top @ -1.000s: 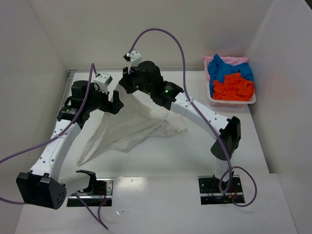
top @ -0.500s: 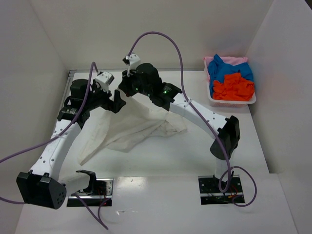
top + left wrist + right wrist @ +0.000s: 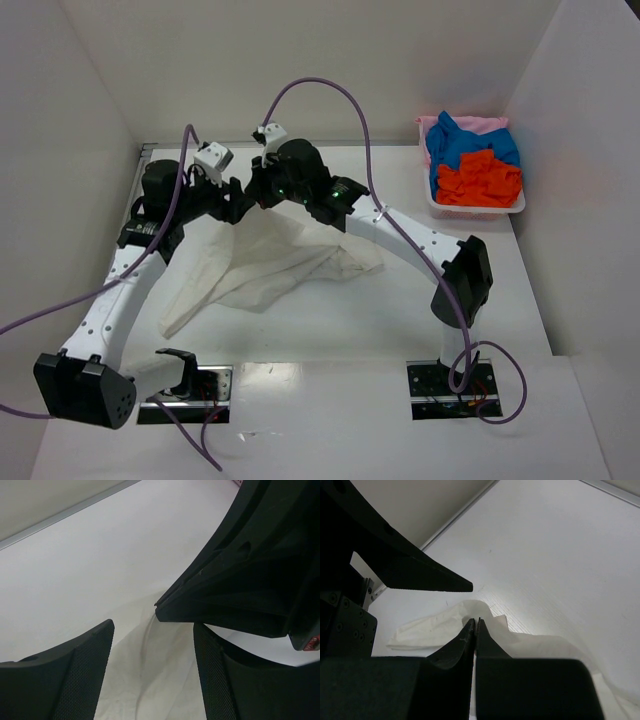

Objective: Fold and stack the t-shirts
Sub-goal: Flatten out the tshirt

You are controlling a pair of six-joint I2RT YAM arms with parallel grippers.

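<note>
Well left of the tray, pinching the off-white t-shirt by its lifted edge in the clamped right gripper. Just brought the left gripper alongside, narrowed from wide, not yet closed. Probably readying a second grip for spreading.

Off-white t-shirt: top edge hidden behind left claw and right claw. Pink t-shirt: mostly covered by blue t-shirt.
</note>
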